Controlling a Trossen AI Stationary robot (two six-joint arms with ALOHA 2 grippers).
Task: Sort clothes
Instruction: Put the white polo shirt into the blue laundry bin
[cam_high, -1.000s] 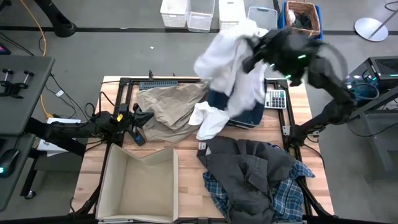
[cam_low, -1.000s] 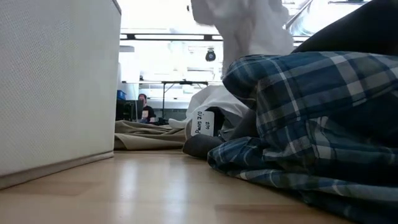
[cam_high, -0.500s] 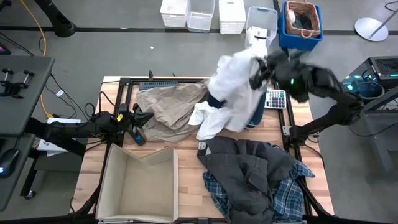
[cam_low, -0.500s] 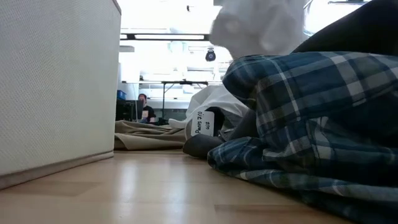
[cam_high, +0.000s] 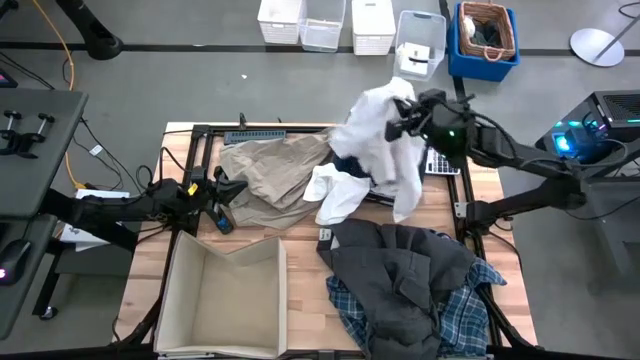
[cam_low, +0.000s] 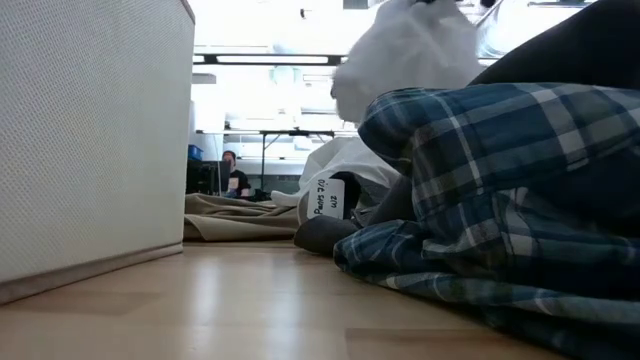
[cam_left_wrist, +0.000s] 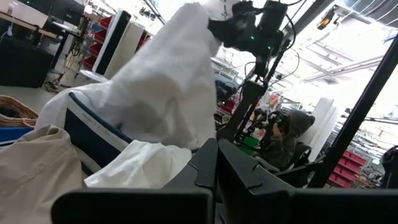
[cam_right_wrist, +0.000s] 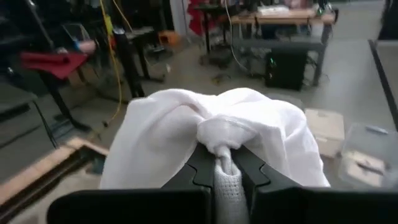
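My right gripper (cam_high: 404, 118) is shut on the white garment (cam_high: 378, 140) above the table's far right part; it also shows in the right wrist view (cam_right_wrist: 217, 134) and the left wrist view (cam_left_wrist: 168, 93). A beige-khaki garment (cam_high: 270, 170) lies on the table at the far middle. A dark grey garment (cam_high: 410, 280) lies on the blue-and-white plaid shirt (cam_high: 460, 315) at the near right. My left gripper (cam_high: 222, 190) rests shut at the table's left, by the khaki garment. My right gripper pinches a bunched fold of the white garment (cam_right_wrist: 219, 148) between its two fingers, several layers gathered. The fingers come about level from the table's right side. The garment hangs below and drapes round the fingers, slack, its lower part (cam_high: 335, 195) on the table.
A beige fabric box (cam_high: 228, 300) stands open at the table's near left. A dark blue folded item (cam_high: 355, 165) and a calculator (cam_high: 443, 160) lie under and beside the white garment. Bins and a basket (cam_high: 485, 30) stand on the floor beyond the far edge.
My right gripper has come down and toward the table's middle with the white garment. The cloth, spread wide and high a second ago, has sunk and bunched up, hanging narrower below the fingers.
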